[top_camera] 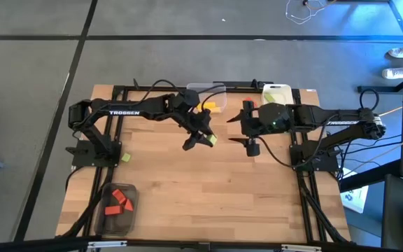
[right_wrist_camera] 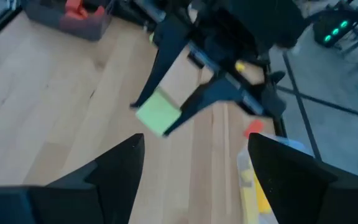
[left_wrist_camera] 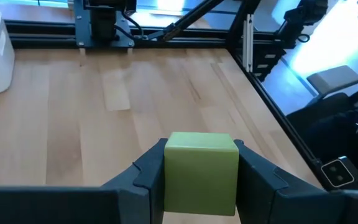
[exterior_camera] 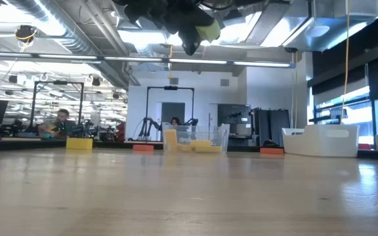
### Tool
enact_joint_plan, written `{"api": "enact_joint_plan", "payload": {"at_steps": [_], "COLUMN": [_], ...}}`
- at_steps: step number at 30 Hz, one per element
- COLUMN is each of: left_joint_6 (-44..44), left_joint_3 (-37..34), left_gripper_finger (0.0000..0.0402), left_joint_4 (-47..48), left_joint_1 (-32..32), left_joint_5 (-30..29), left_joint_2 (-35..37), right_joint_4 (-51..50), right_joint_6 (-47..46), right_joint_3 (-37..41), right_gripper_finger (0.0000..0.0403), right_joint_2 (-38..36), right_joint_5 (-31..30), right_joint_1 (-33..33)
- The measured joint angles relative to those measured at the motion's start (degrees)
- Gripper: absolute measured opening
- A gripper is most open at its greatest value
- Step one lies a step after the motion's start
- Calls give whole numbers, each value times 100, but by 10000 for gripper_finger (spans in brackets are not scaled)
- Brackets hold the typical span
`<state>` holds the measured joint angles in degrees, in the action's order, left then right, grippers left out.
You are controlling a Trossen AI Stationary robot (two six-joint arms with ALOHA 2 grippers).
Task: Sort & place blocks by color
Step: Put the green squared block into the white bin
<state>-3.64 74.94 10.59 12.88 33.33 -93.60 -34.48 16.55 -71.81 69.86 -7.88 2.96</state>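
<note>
Fingers (left_wrist_camera: pixel 257 177) of my left gripper (top_camera: pixel 203 139) clamp a light green block (left_wrist_camera: pixel 201 171) above the table (top_camera: pixel 187 189).
My right gripper (top_camera: pixel 242 129) waits just right, fingers spread, empty.

Tabletop (top_camera: pixel 208 189): pale blond wood with darker grain streaks, edged by a black frame; both arms were black, the left one lettered in white. Left claw (left_wrist_camera: pixel 201 177): black, its fingers closed on a light green block (left_wrist_camera: pixel 201 171); right claw (right_wrist_camera: pixel 194 168): black, its fingers spread with nothing between them. Dark grey container (top_camera: pixel 117 206) at the near left corner held red blocks (top_camera: pixel 119 201), and a clear container (top_camera: pixel 205 92) at the far edge held yellow blocks (top_camera: pixel 210 106).
</note>
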Motion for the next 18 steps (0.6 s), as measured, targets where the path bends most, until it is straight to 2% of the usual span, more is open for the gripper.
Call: {"api": "enact_joint_plan", "payload": {"at_steps": [8, 15, 18], "left_joint_6": [42, 47, 51], "left_joint_3": [0, 2, 2], "left_gripper_finger": [129, 129, 129], "left_joint_4": [-17, -82, -85], "left_joint_1": [4, 4, 4], "left_joint_5": [0, 347, 353], "left_joint_2": [0, 0, 0], "right_joint_4": [242, 196, 325], "right_joint_6": [82, 1157, 1255], "right_joint_3": [0, 0, 0], "right_gripper_finger": [289, 289, 289], "right_joint_2": [259, 781, 1021], "right_joint_5": [0, -5, -3], "right_joint_1": [-17, -20, -20]}}
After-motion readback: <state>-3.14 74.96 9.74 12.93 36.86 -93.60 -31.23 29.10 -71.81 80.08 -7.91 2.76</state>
